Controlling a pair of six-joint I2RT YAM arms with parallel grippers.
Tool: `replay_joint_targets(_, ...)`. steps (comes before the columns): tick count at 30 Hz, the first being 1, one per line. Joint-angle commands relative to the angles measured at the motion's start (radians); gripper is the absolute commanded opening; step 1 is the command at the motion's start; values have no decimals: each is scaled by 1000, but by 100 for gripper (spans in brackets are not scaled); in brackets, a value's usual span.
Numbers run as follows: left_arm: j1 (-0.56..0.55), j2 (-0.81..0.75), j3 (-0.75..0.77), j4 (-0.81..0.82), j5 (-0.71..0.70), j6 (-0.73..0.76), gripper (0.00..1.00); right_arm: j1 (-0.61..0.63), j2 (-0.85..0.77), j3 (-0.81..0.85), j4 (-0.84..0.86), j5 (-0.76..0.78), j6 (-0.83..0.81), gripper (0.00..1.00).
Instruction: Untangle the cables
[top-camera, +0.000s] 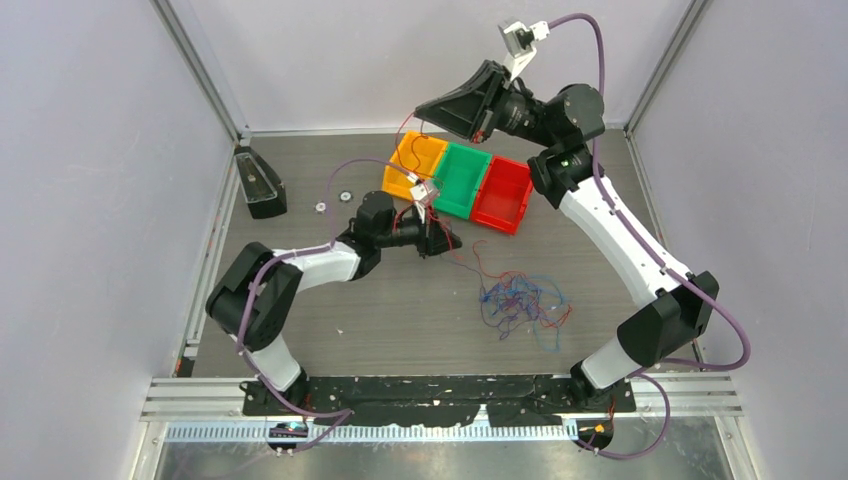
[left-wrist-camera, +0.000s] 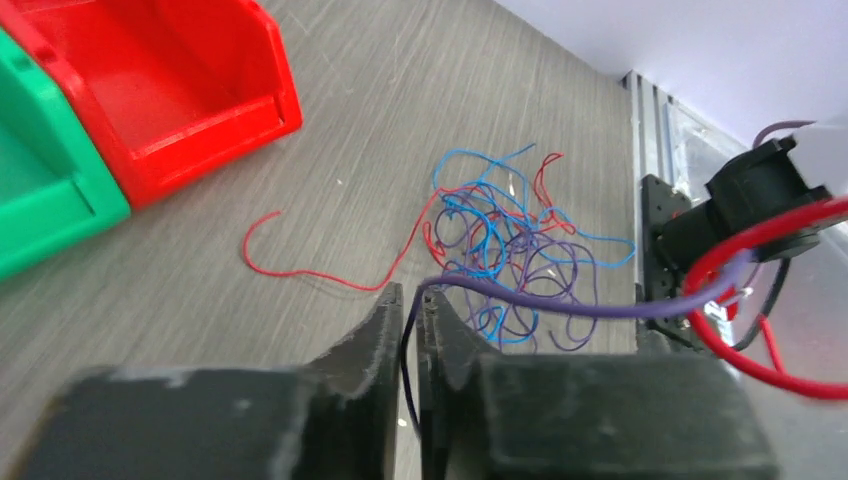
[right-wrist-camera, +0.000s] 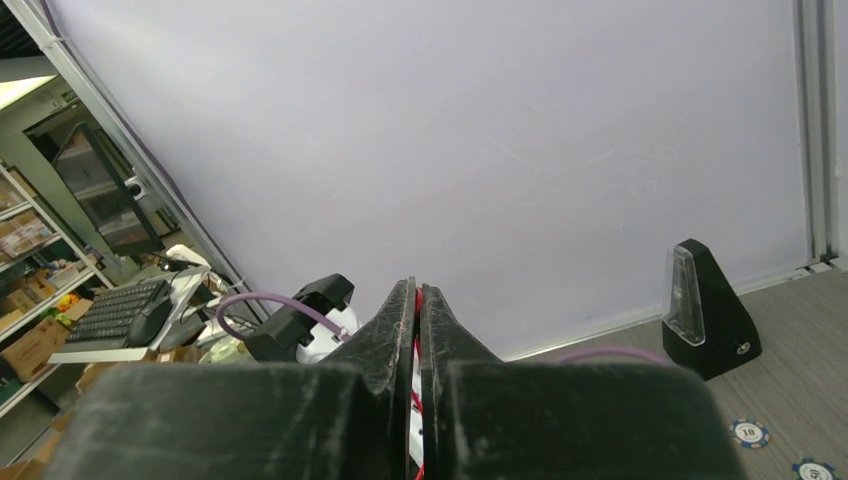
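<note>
The cables lie as a loose tangle (top-camera: 520, 300) of thin red, blue and dark purple strands on the grey table, right of centre. In the left wrist view the tangle (left-wrist-camera: 510, 250) sits just beyond my left gripper (left-wrist-camera: 412, 292), and a red strand (left-wrist-camera: 300, 272) trails out to its left. My left gripper (top-camera: 450, 242) is low by the bins, its jaws shut on a dark purple cable (left-wrist-camera: 560, 305) that leads off to the right. My right gripper (top-camera: 420, 108) is raised above the yellow bin. It is shut on a red cable (right-wrist-camera: 417, 350), which hangs down (top-camera: 401, 140) toward the bin.
Three bins stand in a row at the back: yellow (top-camera: 415, 165), green (top-camera: 462, 180) and red (top-camera: 503, 195). A black wedge-shaped block (top-camera: 262, 185) stands at the back left, with two small discs (top-camera: 346, 196) near it. Grey walls close in both sides.
</note>
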Motion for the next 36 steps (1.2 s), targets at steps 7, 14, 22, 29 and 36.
replay_joint_targets(7,101,-151,-144,-89,-3,-100,0,-260,-50,88,-42,-23,-19,6)
replay_joint_targets(14,194,-284,-209,-441,-33,-3,0,-362,-46,152,-353,-7,-320,5)
replay_joint_targets(22,208,-304,-238,-557,-25,77,0,-380,-29,124,-505,79,-512,5)
replay_joint_targets(29,208,-328,-240,-530,-22,101,0,-380,-18,-4,-522,135,-620,5)
replay_joint_targets(36,208,-348,-242,-516,-24,102,0,-381,41,-112,-511,146,-721,6)
